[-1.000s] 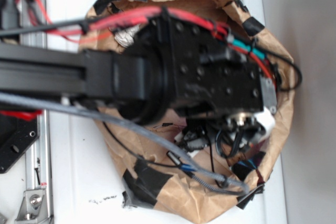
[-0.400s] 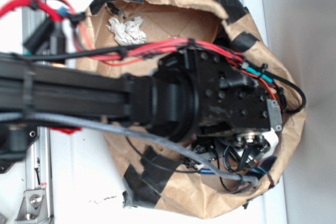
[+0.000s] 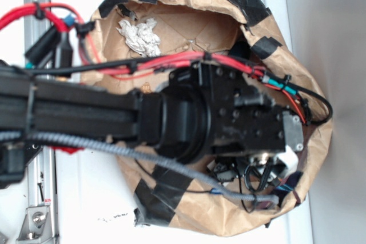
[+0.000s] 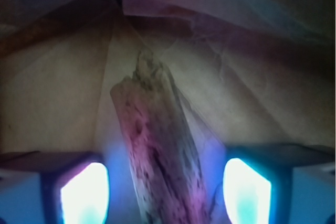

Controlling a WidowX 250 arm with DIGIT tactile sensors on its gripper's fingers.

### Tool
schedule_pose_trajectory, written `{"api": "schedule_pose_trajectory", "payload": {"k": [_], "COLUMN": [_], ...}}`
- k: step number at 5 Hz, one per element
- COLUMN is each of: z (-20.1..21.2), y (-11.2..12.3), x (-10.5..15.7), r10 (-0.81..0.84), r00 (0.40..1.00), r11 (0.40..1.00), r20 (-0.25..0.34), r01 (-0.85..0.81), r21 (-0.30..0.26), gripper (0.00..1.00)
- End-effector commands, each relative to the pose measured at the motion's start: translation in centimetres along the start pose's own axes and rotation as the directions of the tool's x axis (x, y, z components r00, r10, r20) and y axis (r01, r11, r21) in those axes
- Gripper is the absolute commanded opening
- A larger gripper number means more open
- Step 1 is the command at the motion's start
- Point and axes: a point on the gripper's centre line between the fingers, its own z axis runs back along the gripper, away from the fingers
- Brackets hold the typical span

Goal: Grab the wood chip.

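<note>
In the wrist view the wood chip (image 4: 157, 150) lies lengthwise on the brown paper. It is a rough, oblong, pale piece with grain and a ragged far tip. My gripper (image 4: 165, 192) is open and straddles its near end. The glowing left pad (image 4: 84, 192) and right pad (image 4: 247, 192) each stand a gap away from it. In the exterior view the black wrist (image 3: 240, 118) hangs over the right part of the paper bag (image 3: 189, 4). It hides both the chip and most of the fingers (image 3: 266, 167).
The bag's crumpled walls rise on all sides and are patched with black tape (image 3: 163, 192). A crumpled white scrap (image 3: 139, 34) lies at the bag's upper left. Red and black cables (image 3: 148, 64) trail along the arm. A metal rail (image 3: 34, 198) runs down the left.
The arm has shifted down the exterior image and rightward, deeper into the bag's right side. The white scrap it partly covered a second ago now shows in full.
</note>
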Motion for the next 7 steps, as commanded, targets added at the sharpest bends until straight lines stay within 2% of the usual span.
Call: {"api": "schedule_pose_trajectory", "payload": {"k": [1,2,3,4,5,6,7], "z": [9.3,14.4,18.2,16.7,11.9,6.9,4.4], "y": [0.1,0.4,-0.7,-0.6,-0.1,0.1,-0.4], "x": [-0.1,-2.6,-3.4,-3.4,-2.9,-1.6,-0.4], "r10": [0.144,0.314,0.44,0.425,0.319,0.167,0.117], "r00": [0.979,0.944,0.897,0.895,0.946,0.974,0.988], "r11": [0.978,0.932,0.873,0.902,0.941,0.979,0.989], "r20": [0.143,0.104,0.051,0.136,0.061,0.154,0.097], "r01": [-0.164,-0.328,-0.44,-0.432,-0.323,-0.183,-0.125], "r21": [0.131,0.157,0.208,0.021,0.1,0.093,0.074], "gripper": [0.0,0.0,0.0,0.91,1.0,1.0,1.0]}}
